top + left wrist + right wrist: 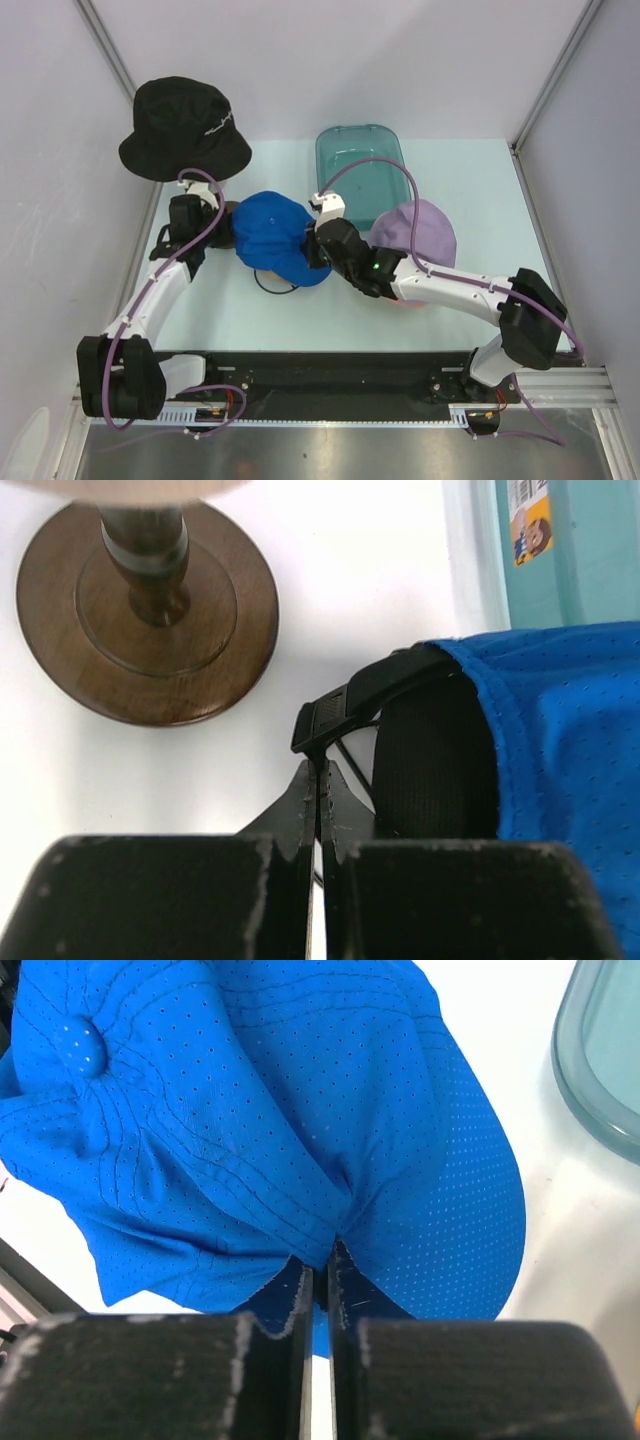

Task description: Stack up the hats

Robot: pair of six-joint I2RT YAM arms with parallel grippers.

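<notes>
The blue cap [275, 235] is held up above mid-table between both arms. My left gripper [218, 226] is at its left edge, shut on the cap's black back strap [345, 708], which runs between the fingertips [305, 795]. My right gripper [321, 1260] is shut on a pinched fold of the blue cap [280, 1130] at its right side. A black bucket hat [185, 125] with small white lettering sits raised at the back left. A lavender hat [418, 228] lies on the right, partly under my right arm. A tan sliver [268, 273] shows under the blue cap's near edge.
A teal see-through tub [360, 160] stands at the back centre, its corner [605, 1050] close to the right of the blue cap. A round brown wooden stand base [147, 610] with a post sits on the table beside the left gripper. White walls close in both sides.
</notes>
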